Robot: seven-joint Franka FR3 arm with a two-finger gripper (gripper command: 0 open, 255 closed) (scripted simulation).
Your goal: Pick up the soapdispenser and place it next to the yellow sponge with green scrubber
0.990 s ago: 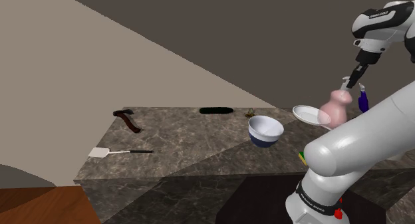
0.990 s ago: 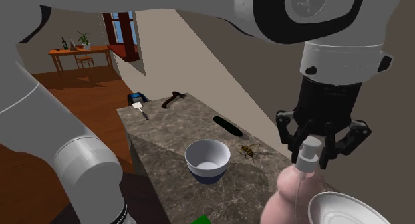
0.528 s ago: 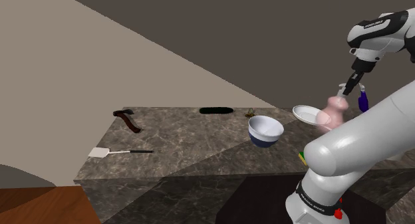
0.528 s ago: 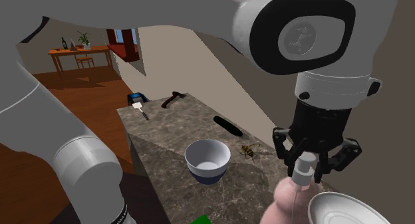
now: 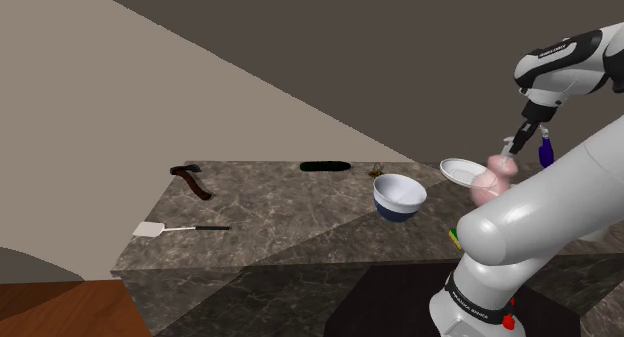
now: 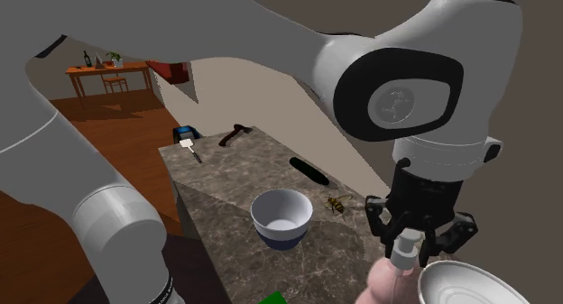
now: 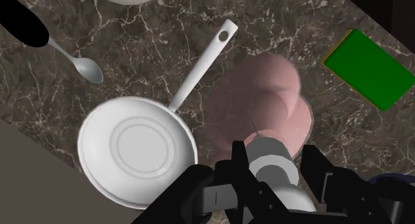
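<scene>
1. Now, your fingers (image 7: pixel 234 166) are clamped on the grey pump head of the pink soap dispenser (image 7: pixel 266 103). It stands upright at the end of the surface (image 5: pixel 290 225) nearest the stand. You cannot tell whether its base touches the marble.
2. Just beside it on one side lies the white pan (image 7: pixel 136 149). On the other side, near the surface's edge, is the green-topped, yellow-edged sponge (image 7: pixel 366 70), with a bare strip of marble between it and the dispenser.
3. A spoon (image 7: pixel 76 62) lies just past the pan.
4. Your widest open room is the stretch between the bowl (image 5: pixel 399 197) and the spatula (image 5: pixel 165 228) by the far corner.
5. Writing on the arm (image 5: pixel 560 55) is too small to read.
</scene>
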